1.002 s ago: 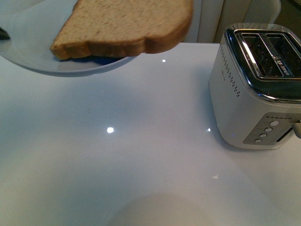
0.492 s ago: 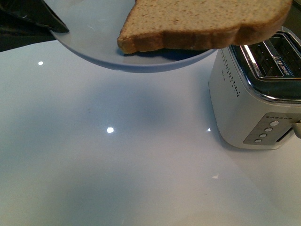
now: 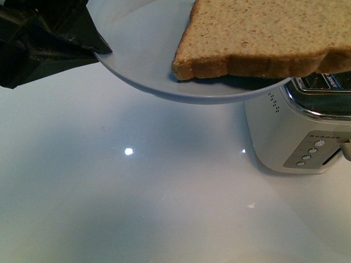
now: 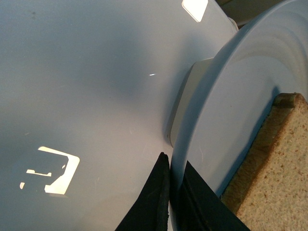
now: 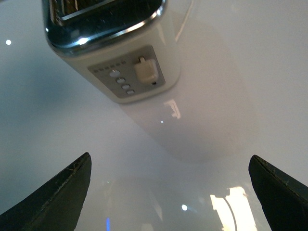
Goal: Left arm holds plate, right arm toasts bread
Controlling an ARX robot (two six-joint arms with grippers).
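Observation:
The pale blue plate (image 3: 142, 60) hangs in the air at the top of the front view, and its edge overlaps the toaster (image 3: 285, 142). The tan bread slice (image 3: 263, 38) lies on it. My left gripper (image 3: 96, 49) is shut on the plate's left rim. In the left wrist view its black fingers (image 4: 154, 202) pinch the plate rim (image 4: 211, 110), with the bread (image 4: 274, 168) beside them. My right gripper (image 5: 168, 192) is open and empty above the table. It faces the toaster's lever (image 5: 146, 70) and does not show in the front view.
The white and chrome toaster stands at the right of the glossy white table (image 3: 137, 208). Its control panel (image 3: 310, 153) with several buttons faces the front. In the right wrist view the toaster (image 5: 113, 48) lies ahead of the fingers. The table shows light reflections.
My left gripper has carried the plate and bread to the right, until they overlap the toaster's top. The gripper has come into the front view. The toaster has not moved.

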